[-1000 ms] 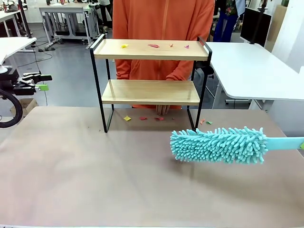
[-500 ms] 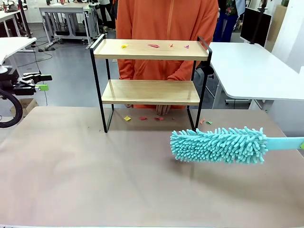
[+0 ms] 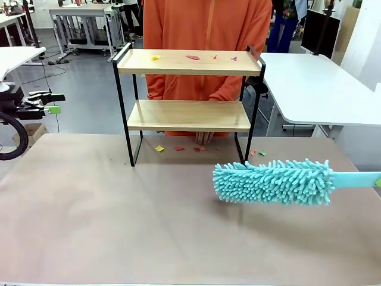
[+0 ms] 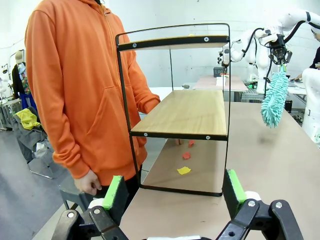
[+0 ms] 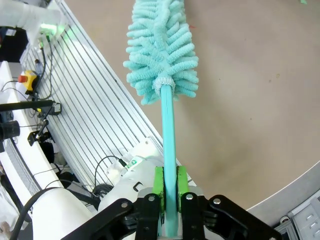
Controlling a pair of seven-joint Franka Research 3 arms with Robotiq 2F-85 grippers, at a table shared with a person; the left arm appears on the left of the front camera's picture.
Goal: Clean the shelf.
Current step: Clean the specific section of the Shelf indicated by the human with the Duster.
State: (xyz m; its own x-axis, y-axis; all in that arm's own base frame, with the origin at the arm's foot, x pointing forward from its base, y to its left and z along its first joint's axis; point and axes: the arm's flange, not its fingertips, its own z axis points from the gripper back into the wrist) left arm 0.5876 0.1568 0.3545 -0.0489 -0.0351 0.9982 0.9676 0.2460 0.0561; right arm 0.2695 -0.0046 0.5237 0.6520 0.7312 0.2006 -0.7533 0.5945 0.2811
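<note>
At the far side of the brown surface [image 3: 119, 220] stands the small two-tier shelf of light wood boards in a black metal frame [image 3: 184, 116], coloured scraps [image 3: 192, 58] on top. My right jaws clamp the handle of the fluffy teal duster [image 3: 274, 182]; my left jaws stand apart.

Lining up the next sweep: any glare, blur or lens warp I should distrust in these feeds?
Front view: even light, sharp, soft shadow under the duster. Left wrist view: wide-angle lens bows the shelf frame. Right wrist view: table edge curves from distortion; duster handle crisp.
</note>
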